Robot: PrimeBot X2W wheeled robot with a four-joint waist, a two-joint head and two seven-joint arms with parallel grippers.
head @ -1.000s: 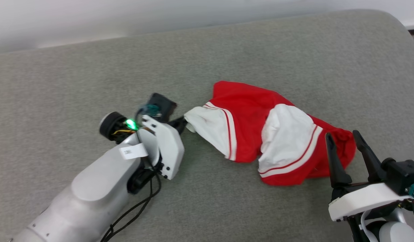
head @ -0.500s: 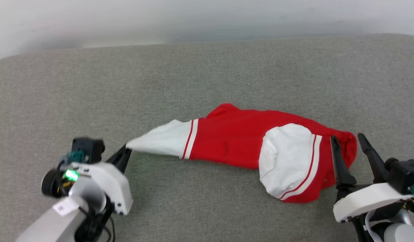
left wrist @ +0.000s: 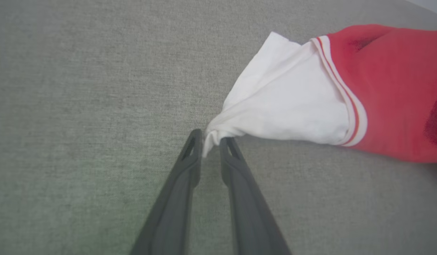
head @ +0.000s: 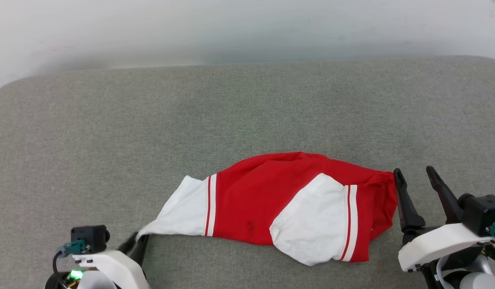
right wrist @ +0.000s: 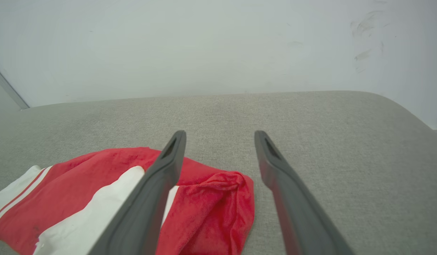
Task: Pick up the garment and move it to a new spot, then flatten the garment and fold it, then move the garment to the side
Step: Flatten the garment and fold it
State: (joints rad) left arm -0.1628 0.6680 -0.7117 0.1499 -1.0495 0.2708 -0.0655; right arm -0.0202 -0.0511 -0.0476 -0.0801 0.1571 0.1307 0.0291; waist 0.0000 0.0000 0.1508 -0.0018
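The garment (head: 263, 196), a red jersey with white short sleeves and red-white striped trim, lies bunched and stretched sideways on the grey cushion (head: 231, 108). No letters or number show. At the lower left my left gripper (head: 138, 241) is shut on the tip of one white sleeve (left wrist: 275, 106), its fingertips pinching the bunched cloth (left wrist: 209, 136). My right gripper (head: 415, 176) stands open at the lower right, just beside the garment's red right end (right wrist: 218, 198), with nothing between its fingers (right wrist: 168, 166).
The grey cushion has a rounded far-right corner (right wrist: 392, 102) and ends at a pale wall (head: 247, 28) behind it. Bare cushion spreads beyond and to the left of the garment.
The head camera has shifted. My left gripper has pulled the white sleeve leftward and toward me, dragging the garment out longer. The right gripper stays open by the garment's right end.
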